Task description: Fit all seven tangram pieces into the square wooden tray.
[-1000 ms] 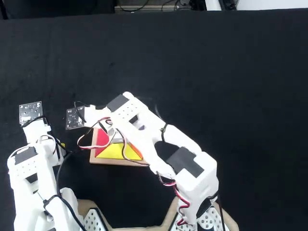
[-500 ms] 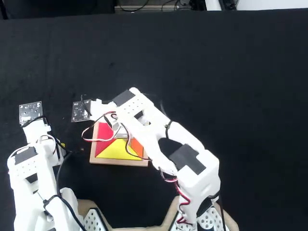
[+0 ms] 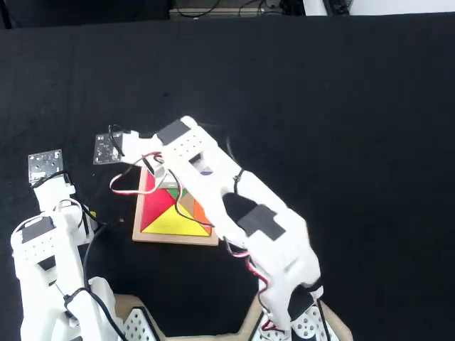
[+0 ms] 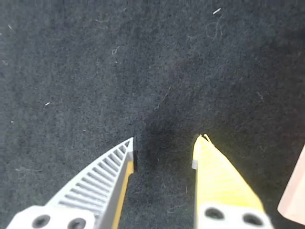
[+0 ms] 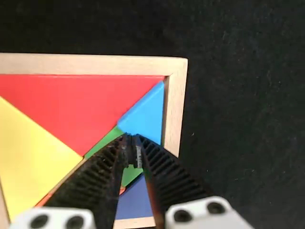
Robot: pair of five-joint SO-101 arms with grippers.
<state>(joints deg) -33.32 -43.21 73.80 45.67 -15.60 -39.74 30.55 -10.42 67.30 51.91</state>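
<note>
tray (image 5: 174, 95) of pale wood holds smooth coloured triangles (image 5: 86, 105).

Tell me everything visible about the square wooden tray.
The wooden tray is square, pale, with a raised rim, lying flat on the black table. Coloured pieces lie inside: red triangle, yellow triangle, light blue triangle, green piece, dark blue piece. The right gripper, shut, hangs over the green piece.
</note>
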